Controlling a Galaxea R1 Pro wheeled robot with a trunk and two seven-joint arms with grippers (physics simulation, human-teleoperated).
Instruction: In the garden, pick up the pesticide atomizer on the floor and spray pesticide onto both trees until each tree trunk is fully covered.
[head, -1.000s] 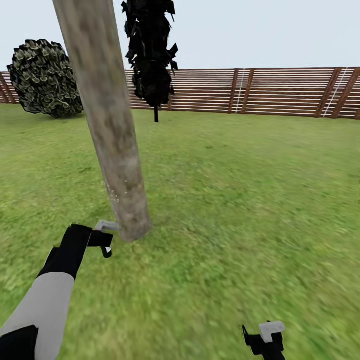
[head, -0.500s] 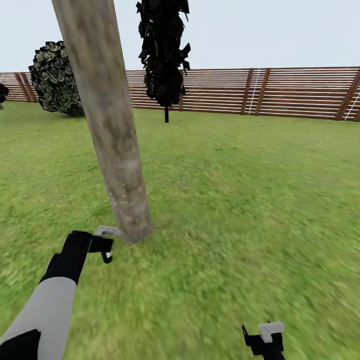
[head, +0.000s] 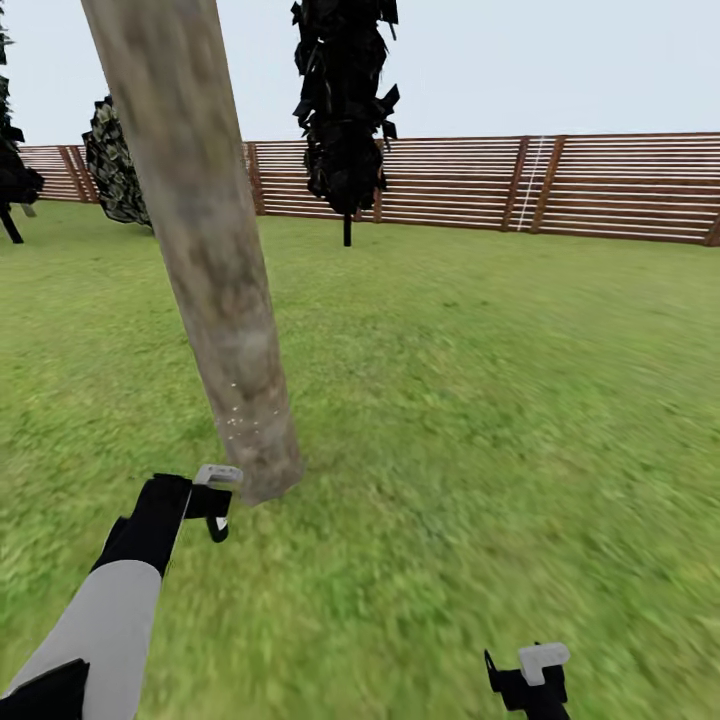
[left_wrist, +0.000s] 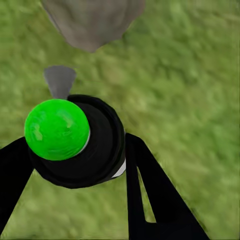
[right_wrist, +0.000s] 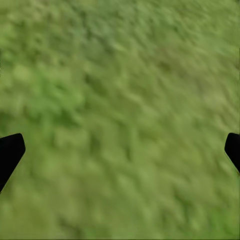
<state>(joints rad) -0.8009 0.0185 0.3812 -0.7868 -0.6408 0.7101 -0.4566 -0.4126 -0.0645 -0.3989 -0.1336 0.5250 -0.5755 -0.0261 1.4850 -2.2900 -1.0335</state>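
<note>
A wide green lawn (head: 480, 400) runs out to a brown horizontal-slat wooden fence (head: 560, 188) under a pale, flat sky. Against that fence stands a dark, narrow cypress-like tree (head: 343, 100), and off toward the far left corner sit a mottled olive bush (head: 118, 170) and part of another dark tree (head: 12, 175).

The left gripper (head: 214, 497) is held low and forward on its black-and-white arm (head: 110, 600), just beside the foot of a smooth, pale grey-brown mottled tree trunk (head: 205, 250) that rises steeply past it and out of the head view; a few pale specks dot the bark a little above the gripper. In the left wrist view the black fingers (left_wrist: 150, 195) are closed on a dark round bottle with a bright green cap and a grey nozzle — the pesticide atomizer (left_wrist: 75, 142) — and the nozzle points at the trunk's base (left_wrist: 92, 22), near it but not touching.

The right gripper (head: 530, 672) hangs low at the robot's right side, well apart from the trunk, over bare grass. Its two black fingertips (right_wrist: 10, 152) sit wide apart at either edge of the right wrist view — spread, with only blurred turf (right_wrist: 120, 120) between them.
</note>
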